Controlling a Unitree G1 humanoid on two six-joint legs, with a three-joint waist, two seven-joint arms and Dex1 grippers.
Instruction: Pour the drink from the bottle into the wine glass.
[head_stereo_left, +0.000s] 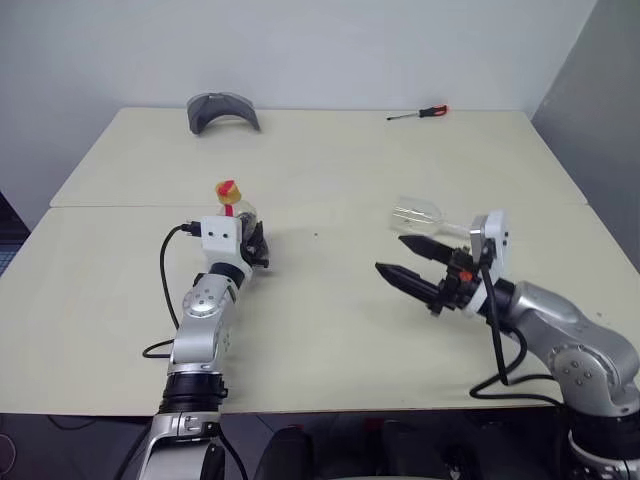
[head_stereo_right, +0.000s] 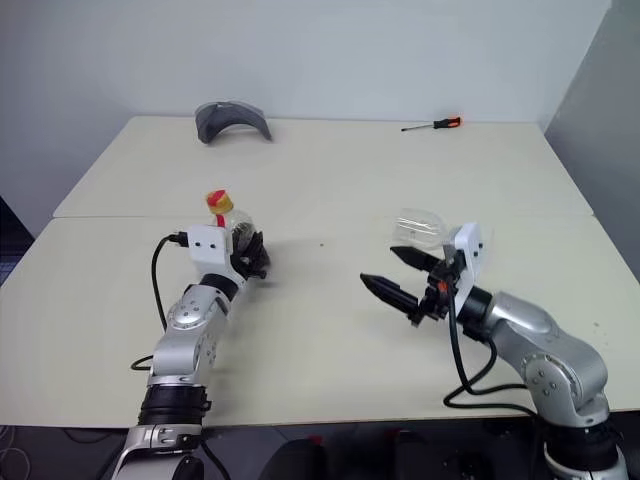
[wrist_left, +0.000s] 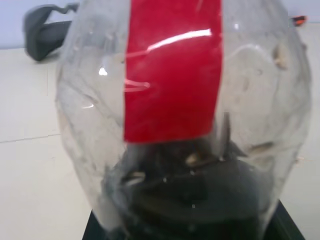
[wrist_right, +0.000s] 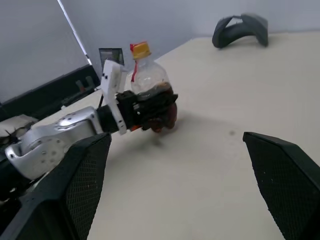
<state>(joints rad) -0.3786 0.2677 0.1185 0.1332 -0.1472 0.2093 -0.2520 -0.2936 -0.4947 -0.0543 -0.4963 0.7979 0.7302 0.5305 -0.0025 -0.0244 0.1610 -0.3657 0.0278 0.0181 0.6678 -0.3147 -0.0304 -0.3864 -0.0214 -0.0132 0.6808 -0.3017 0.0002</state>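
Hidden and cut-off parts

The bottle (head_stereo_left: 240, 212) is mostly covered by the left gripper (head_stereo_left: 257, 247) and its white wrist block in the head views — only the yellow cap and a little clear shoulder show above. In the left wrist view its top runs off the edge, and the body is blurred. The wine glass (head_stereo_left: 420, 214) sits behind the right gripper (head_stereo_left: 408, 258) — its foot is covered. The red-handled screwdriver (head_stereo_left: 420, 113) is too small for detail.
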